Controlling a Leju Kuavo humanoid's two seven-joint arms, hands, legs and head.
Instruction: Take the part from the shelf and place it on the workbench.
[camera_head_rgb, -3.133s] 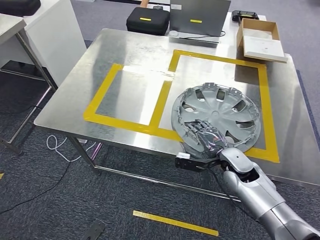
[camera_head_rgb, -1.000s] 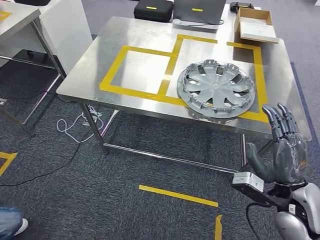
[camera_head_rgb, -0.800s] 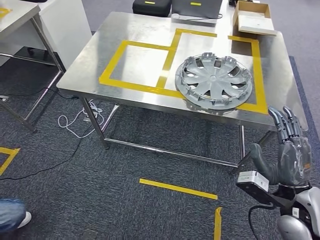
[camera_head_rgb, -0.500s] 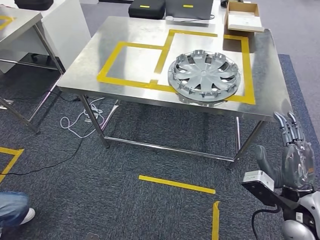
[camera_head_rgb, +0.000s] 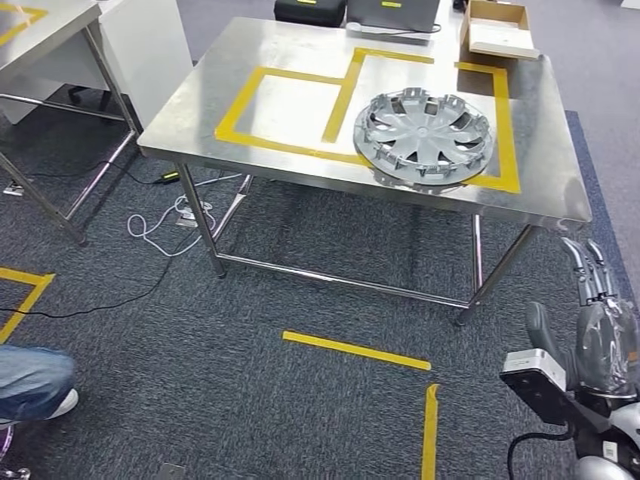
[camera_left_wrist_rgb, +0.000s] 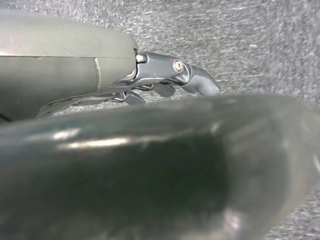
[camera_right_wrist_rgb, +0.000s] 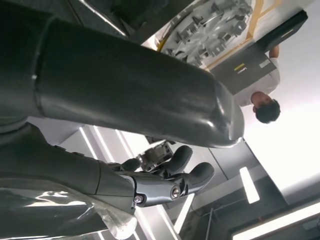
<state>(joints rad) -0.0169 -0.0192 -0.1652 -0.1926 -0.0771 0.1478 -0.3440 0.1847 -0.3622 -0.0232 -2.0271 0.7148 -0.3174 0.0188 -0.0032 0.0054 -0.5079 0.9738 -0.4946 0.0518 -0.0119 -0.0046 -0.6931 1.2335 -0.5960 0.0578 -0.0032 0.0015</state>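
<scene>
Now | hubcap (camera_head_rgb: 423, 137) left on workbench (camera_head_rgb: 551, 190) | right hand (camera_head_rgb: 600, 335) released, withdrawn low | left hand (camera_left_wrist_rgb: 166, 82) empty.

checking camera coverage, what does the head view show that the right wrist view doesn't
Head view alone: the cardboard box, floor cables, and a person's shoe. Right wrist view alone: ceiling lights and a person's head past the table. Both share the hubcap lying on the workbench and the right hand, fingers apart, holding nothing.
</scene>
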